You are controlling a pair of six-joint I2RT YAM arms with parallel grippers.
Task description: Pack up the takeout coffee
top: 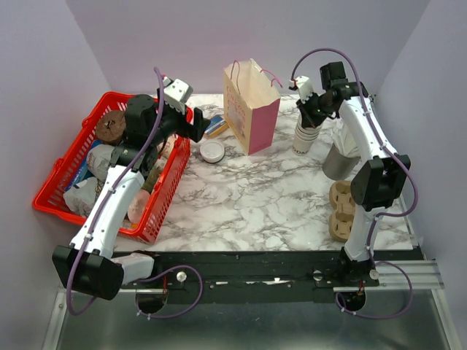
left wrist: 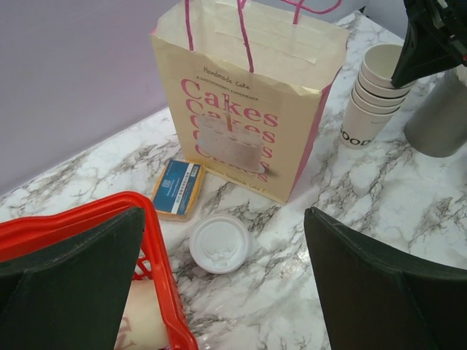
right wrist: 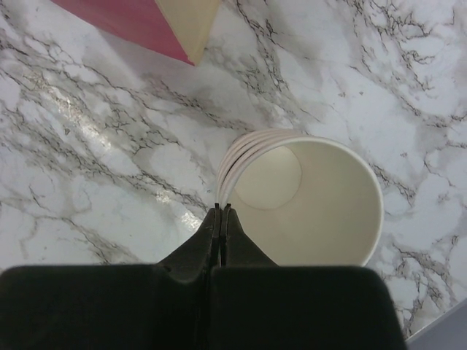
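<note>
Only the left wrist view reads the "Cakes" print on the bag [left wrist: 248, 109] and the dark lettering on the lowest cup of the stack [left wrist: 368, 95]. Only the right wrist view looks down into the stack's top cup, plain cream inside. The top view alone shows both arms and the red basket [top: 51, 186] at the left.

I cannot make out a brown-banded cup in any view. The round white lid [left wrist: 219, 243] lies flat on the table [top: 248, 204] between basket and bag, near a blue packet [left wrist: 177, 188].

The left arm reaches over the basket's far corner. The left gripper [left wrist: 224, 213] is wide open, holds nothing and points at the lid. The right arm bends down over the stack, right of the bag. The right gripper [right wrist: 221, 209] is closed tight at the stack's rims; whether it pinches paper I cannot tell.
</note>
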